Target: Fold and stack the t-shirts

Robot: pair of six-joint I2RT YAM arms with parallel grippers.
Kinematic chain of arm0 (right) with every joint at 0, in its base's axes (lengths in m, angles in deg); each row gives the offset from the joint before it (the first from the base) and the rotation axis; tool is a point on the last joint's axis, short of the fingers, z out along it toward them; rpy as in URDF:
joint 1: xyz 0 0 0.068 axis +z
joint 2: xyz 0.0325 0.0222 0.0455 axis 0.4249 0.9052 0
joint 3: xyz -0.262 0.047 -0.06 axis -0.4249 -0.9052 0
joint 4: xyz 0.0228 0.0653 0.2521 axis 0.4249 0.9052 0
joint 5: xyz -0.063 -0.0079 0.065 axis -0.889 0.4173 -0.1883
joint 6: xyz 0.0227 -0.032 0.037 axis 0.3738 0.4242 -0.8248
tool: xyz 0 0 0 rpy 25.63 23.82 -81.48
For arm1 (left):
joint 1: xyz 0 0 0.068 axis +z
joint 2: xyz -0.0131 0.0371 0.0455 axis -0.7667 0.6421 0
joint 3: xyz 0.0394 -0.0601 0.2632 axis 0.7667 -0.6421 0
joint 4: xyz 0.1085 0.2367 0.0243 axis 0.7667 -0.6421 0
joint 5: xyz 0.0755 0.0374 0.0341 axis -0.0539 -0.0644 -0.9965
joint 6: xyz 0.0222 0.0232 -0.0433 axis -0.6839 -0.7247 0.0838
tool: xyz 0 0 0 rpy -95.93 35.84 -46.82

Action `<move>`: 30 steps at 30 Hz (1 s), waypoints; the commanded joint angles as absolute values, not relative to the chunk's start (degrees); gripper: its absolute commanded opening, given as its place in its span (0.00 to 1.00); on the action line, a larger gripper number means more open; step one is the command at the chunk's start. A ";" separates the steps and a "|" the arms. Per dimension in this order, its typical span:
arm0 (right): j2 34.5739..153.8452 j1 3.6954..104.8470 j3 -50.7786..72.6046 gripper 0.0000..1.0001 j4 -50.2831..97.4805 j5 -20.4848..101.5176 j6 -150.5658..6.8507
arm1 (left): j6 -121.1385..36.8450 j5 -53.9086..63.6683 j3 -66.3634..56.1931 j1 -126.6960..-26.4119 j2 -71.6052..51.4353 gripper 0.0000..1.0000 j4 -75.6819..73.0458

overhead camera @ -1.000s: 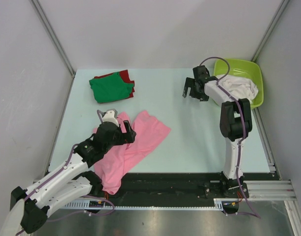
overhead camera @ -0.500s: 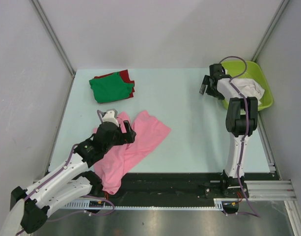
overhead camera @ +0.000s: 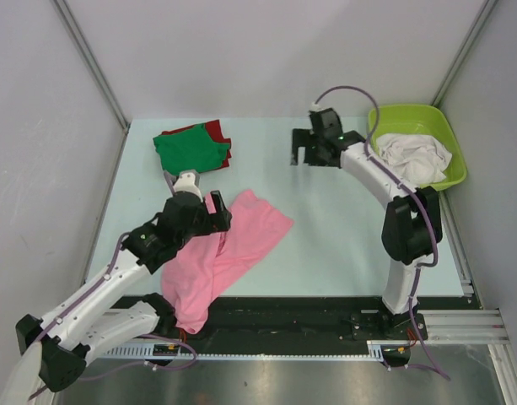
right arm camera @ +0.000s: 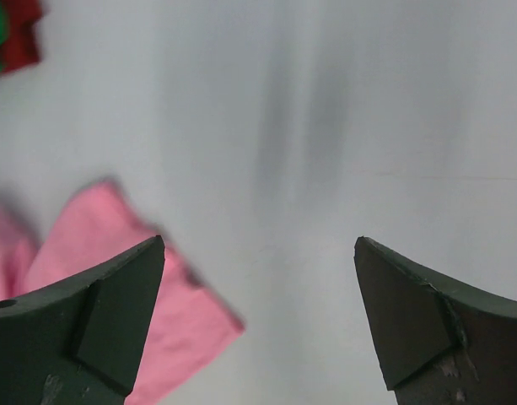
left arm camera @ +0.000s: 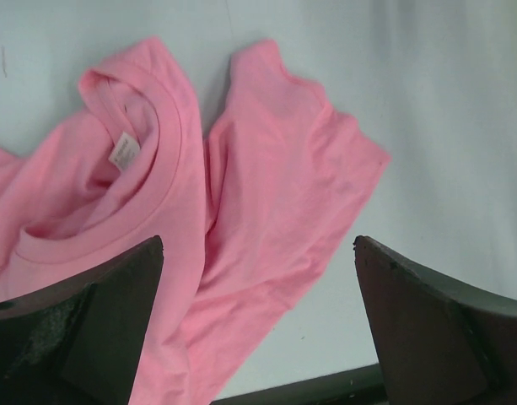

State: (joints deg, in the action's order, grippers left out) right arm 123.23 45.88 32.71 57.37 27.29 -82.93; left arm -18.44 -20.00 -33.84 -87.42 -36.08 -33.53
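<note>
Pink t-shirt point(overhead camera: 241, 240) is the piece our next move turns on, so we start at the left gripper point(left arm camera: 256, 245). Its jaws stand wide apart and hold nothing, and we see no contact with the cloth. It hangs directly over the shirt's upper part. In the left wrist view the collar point(left arm camera: 180, 126) and neck label point(left arm camera: 123, 152) sit toward the left finger, and a rumpled fold of the body runs between the two fingers. From above, the shirt lies unfolded and crumpled on the table point(overhead camera: 325, 245). Its long axis runs diagonally from the near-left edge, where it droops over, out toward the far right. We judge the left arm much the nearer. The right gripper point(overhead camera: 304, 159) is equally wide and empty. It hovers well apart over bare table, with the shirt's far corner lying near-left of it. Beyond are the folded green t-shirt point(overhead camera: 191, 152) on a red t-shirt point(overhead camera: 216, 130) at far left, and white t-shirts point(overhead camera: 414, 153) in the lime-green tub point(overhead camera: 410, 110).
</note>
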 commanded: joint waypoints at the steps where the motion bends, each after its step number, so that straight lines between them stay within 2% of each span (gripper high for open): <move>1: 119.48 53.08 27.49 1.00 52.47 35.86 -82.36 | -21.38 -20.63 -24.88 -81.29 -32.76 1.00 -38.48; 4: 120.44 56.95 27.30 1.00 52.18 35.69 -82.53 | -22.70 -14.66 -21.63 -73.38 -28.82 0.98 -39.45; 6: 120.53 58.88 27.13 1.00 51.75 35.51 -82.80 | -23.23 -13.49 -20.30 -69.94 -26.27 0.94 -39.72; 10: 118.61 60.39 24.85 1.00 49.64 34.90 -83.15 | -23.67 -11.65 -20.83 -66.59 -20.46 0.89 -36.48; 20: 108.32 61.18 15.45 1.00 48.14 34.37 -81.83 | -24.81 -7.25 -21.62 -63.77 -4.47 0.63 -24.70; 30: 101.81 61.36 8.76 1.00 45.50 35.77 -81.48 | -24.46 -8.83 -19.60 -62.89 7.75 0.61 -20.21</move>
State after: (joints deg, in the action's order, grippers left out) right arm 103.61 61.07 9.91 48.06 34.94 -82.69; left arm -24.19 -8.68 -21.62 -63.42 5.71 -24.00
